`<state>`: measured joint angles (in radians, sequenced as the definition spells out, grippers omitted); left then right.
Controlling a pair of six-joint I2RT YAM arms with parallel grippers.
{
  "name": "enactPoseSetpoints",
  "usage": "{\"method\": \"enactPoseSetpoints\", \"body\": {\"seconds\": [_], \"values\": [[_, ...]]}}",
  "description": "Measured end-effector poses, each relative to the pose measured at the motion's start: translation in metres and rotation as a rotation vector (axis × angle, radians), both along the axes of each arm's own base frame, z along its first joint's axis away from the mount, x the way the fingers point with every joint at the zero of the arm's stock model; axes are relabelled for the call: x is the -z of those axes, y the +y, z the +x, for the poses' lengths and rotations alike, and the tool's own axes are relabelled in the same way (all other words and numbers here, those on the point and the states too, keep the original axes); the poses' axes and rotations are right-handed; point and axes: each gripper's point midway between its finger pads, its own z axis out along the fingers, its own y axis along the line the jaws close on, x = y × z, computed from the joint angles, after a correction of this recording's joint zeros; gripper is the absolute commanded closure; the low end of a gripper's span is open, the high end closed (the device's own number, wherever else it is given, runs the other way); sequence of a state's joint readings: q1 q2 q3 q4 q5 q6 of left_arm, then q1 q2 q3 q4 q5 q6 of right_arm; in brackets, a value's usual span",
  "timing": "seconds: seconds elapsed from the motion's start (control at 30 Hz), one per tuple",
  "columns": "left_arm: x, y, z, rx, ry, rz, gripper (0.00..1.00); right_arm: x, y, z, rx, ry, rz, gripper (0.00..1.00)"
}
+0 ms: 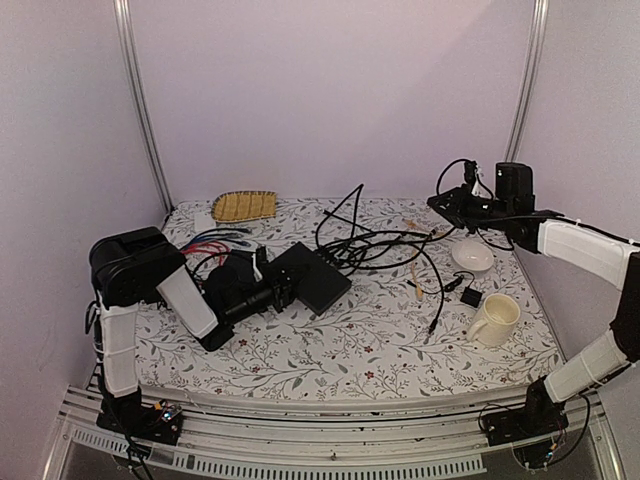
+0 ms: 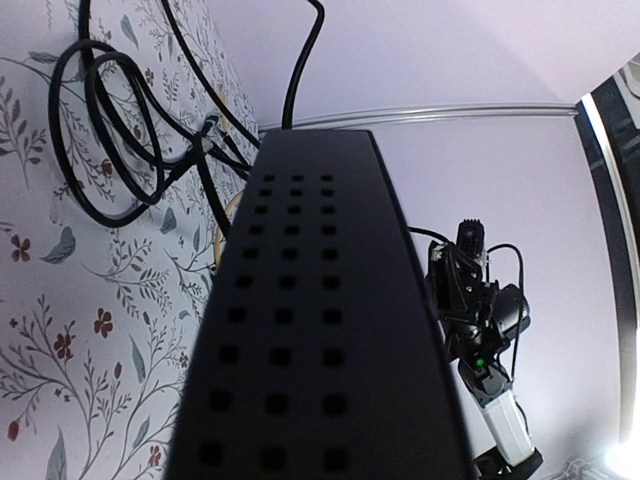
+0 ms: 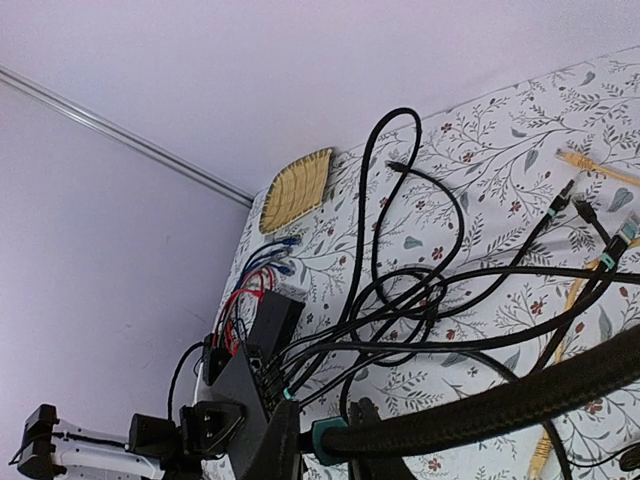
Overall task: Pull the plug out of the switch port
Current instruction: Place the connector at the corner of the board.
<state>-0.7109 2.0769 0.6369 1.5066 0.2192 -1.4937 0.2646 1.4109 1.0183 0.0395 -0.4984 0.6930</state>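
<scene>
Hold the switch [image 1: 312, 275] firm mid-table, nearer the left edge, at the left gripper [image 1: 272, 292] (jaw state impossible to tell). Draw the cable [image 3: 500, 398], apparently clamped in the right gripper [image 1: 452, 205] near the far right corner, straight away from the sockets.

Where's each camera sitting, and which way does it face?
Top external: above and behind the bases, facing the table; shows left gripper by the switch, right gripper raised.
Left wrist: just by the switch's vented side, facing the right arm; own fingers unseen.
Right wrist: raised far right, facing back over the cables toward the switch and left arm.
Shared: all three see the switch.
</scene>
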Motion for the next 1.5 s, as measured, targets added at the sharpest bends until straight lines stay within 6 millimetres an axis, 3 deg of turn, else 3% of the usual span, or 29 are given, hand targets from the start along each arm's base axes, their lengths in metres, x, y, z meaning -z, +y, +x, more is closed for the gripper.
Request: {"method": "enactPoseSetpoints", "body": {"seconds": [0.33, 0.7, 0.93, 1.2, 1.5], "values": [[0.0, 0.01, -0.007, -0.019, 0.013, 0.009, 1.0, 0.011, -0.03, 0.046, 0.159, -0.03, -0.044, 0.99], [0.006, 0.017, -0.006, -0.052, 0.033, 0.016, 1.0, 0.046, -0.063, 0.072, 0.289, 0.018, -0.097, 0.98], [-0.009, 0.007, 0.006, -0.051, 0.005, -0.027, 1.0, 0.053, -0.094, 0.084, 0.366, 0.024, -0.104, 0.98], [-0.027, -0.004, 0.017, -0.038, -0.033, -0.069, 1.0, 0.066, -0.123, 0.086, 0.43, 0.037, -0.101, 0.97], [-0.031, -0.021, 0.023, 0.024, -0.047, -0.093, 1.0, 0.117, -0.142, 0.064, 0.498, 0.162, -0.091, 0.84]]}}
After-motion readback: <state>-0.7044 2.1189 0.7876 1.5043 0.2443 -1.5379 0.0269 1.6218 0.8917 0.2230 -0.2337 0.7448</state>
